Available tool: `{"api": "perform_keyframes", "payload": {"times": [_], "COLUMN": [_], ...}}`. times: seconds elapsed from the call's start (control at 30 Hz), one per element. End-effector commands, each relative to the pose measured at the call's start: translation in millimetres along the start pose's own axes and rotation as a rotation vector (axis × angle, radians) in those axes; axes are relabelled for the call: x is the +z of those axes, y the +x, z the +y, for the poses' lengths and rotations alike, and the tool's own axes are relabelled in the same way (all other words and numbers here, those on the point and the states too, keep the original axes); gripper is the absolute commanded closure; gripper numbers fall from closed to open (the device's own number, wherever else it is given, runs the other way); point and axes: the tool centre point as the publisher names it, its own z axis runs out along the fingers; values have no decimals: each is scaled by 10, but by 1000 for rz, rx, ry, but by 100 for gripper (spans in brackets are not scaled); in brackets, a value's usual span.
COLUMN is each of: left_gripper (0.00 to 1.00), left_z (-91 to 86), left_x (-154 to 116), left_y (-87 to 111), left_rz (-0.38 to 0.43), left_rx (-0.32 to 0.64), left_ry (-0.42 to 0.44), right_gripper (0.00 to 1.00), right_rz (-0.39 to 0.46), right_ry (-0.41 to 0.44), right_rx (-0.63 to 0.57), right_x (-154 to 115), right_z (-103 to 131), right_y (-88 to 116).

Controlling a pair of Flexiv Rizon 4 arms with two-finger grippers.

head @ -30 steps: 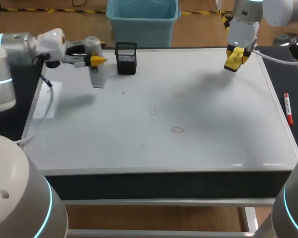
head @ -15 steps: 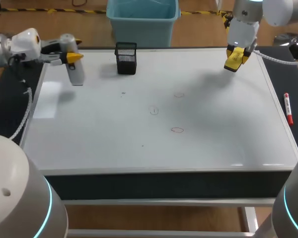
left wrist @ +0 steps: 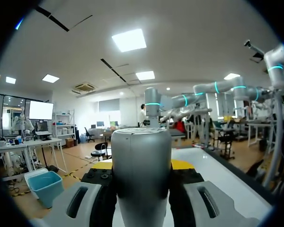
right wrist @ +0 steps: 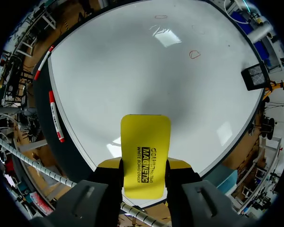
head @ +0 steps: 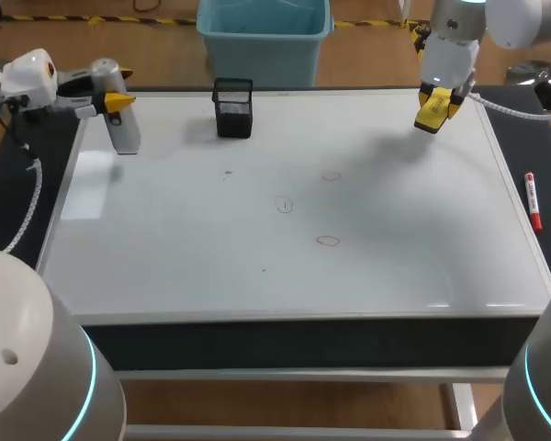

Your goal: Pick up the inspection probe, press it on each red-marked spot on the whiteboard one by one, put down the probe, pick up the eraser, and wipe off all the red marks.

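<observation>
The grey cylindrical probe (head: 122,130) hangs over the whiteboard's (head: 211,248) far left corner, with my left gripper (head: 118,99) shut on it. In the left wrist view the probe (left wrist: 141,175) stands between the fingers of that gripper (left wrist: 142,165), both sides touching. My right gripper (head: 438,103) holds the yellow eraser (head: 432,111) above the far right of the board; in its own view the eraser (right wrist: 145,151) is clamped in the gripper (right wrist: 144,166). Three faint red marks (head: 331,175) (head: 285,205) (head: 328,241) lie near the board's middle.
A black mesh holder (head: 232,107) stands at the board's far edge, left of centre. A red marker (head: 533,202) lies on the dark strip right of the board. In the right wrist view two red markers (right wrist: 55,118) lie along that strip.
My left arm has carried the probe leftward, from beside the mesh holder to the board's far left corner. The right arm with the eraser has not moved.
</observation>
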Motion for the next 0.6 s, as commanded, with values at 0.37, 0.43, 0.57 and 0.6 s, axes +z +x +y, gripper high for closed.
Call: {"api": "perform_keyframes", "payload": {"times": [0.37, 0.43, 0.57, 0.6], "left_gripper": [100, 100, 100, 100], "left_z": [-1, -1, -1, -1], "left_x": [5, 5, 5, 5], "left_y": [-13, -13, -13, -13], "left_rz": [2, 2, 2, 2], "left_rx": [0, 0, 0, 0], "left_ry": [2, 2, 2, 2], "right_gripper": [100, 100, 100, 100], "right_rz": [6, 24, 21, 16], "right_ry": [8, 16, 32, 33], "right_rx": [-25, -47, -88, -100], "right_x": [-45, -92, -134, -138], "right_z": [34, 165, 462, 538], "right_y": [-16, -69, -191, -224]}}
